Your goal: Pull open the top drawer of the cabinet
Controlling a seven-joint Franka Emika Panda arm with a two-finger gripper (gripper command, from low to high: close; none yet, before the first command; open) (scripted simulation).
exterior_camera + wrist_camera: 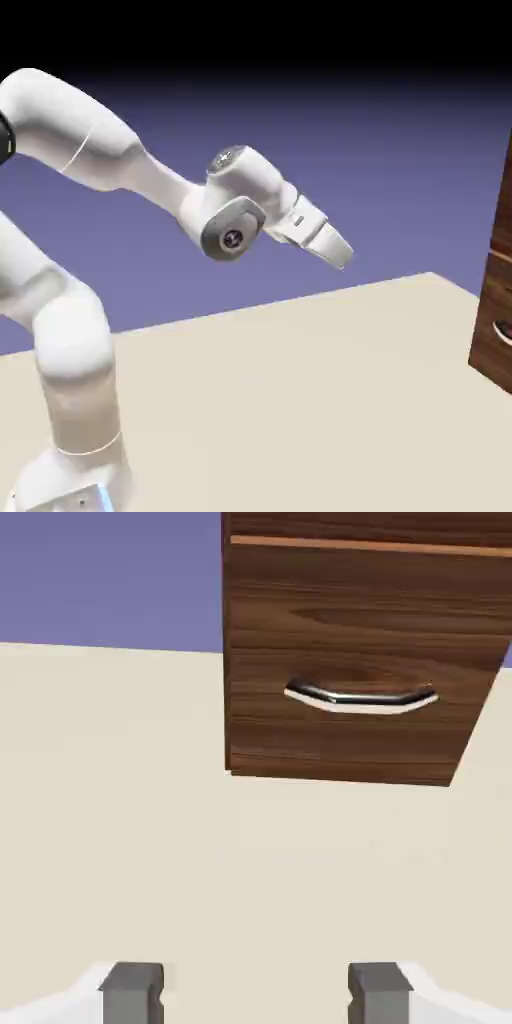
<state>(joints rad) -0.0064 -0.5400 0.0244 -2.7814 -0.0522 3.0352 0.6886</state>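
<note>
Gripper (pixel 255 992): fingers apart, empty, well short of the cabinet (pixel 360 662). Top drawer (pixel 370 524): at twelve o'clock in the hand view, handle unseen. Advice: raise the aim above the lower handle (pixel 360 698) before closing in.

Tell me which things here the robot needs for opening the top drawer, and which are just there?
Needed for the job:
- tall dark brown wood-grain cabinet
- its top drawer, hardly in view in either picture
- white arm's two-finger gripper, open and empty

Just there:
- pale beige table
- lower drawer front with the pale curved metal handle
- plain blue-violet backdrop
</note>
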